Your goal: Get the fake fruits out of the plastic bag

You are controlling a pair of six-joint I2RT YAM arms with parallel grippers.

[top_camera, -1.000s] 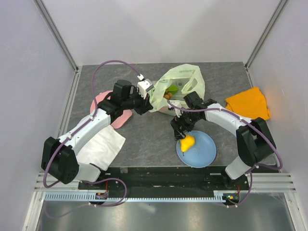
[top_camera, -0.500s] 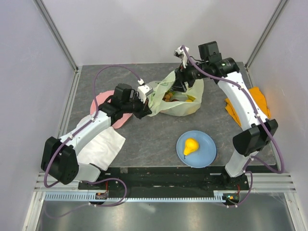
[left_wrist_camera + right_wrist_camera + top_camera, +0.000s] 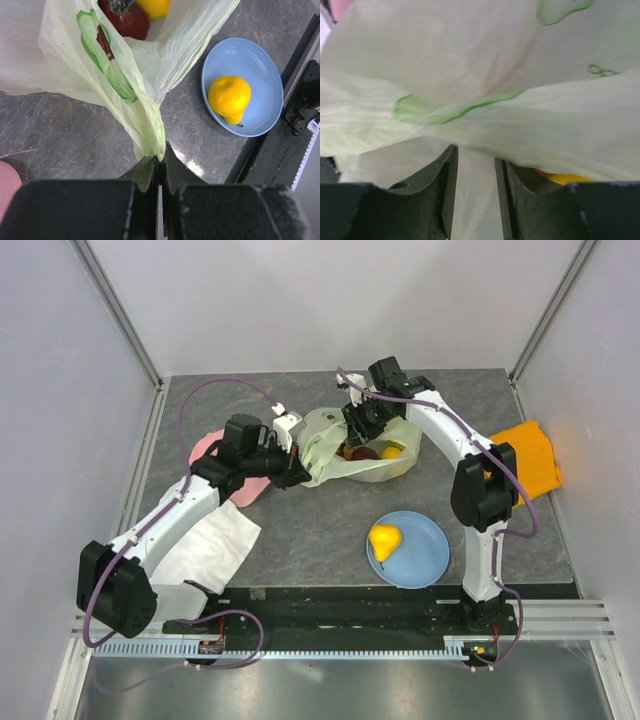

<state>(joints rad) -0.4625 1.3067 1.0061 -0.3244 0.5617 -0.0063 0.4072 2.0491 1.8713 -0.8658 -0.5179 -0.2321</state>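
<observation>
Left gripper (image 3: pixel 160 165) pinches the plastic bag (image 3: pixel 60 60) by its edge; right gripper (image 3: pixel 475 160), narrowly parted at the bag's mouth, could snag film instead of the fake fruits (image 3: pixel 131 21).

A robot lab cell
We see plain white panels (image 3: pixel 330 300), aluminium framing (image 3: pixel 119 315) and a grey marbled tabletop (image 3: pixel 320 530).

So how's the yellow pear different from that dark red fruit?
The yellow pear lies out on the blue plate; the dark red fruit sits inside the plastic bag. The pear shows whole; the red one only partly, behind the bag's edge. Both are small and glossy.
</observation>
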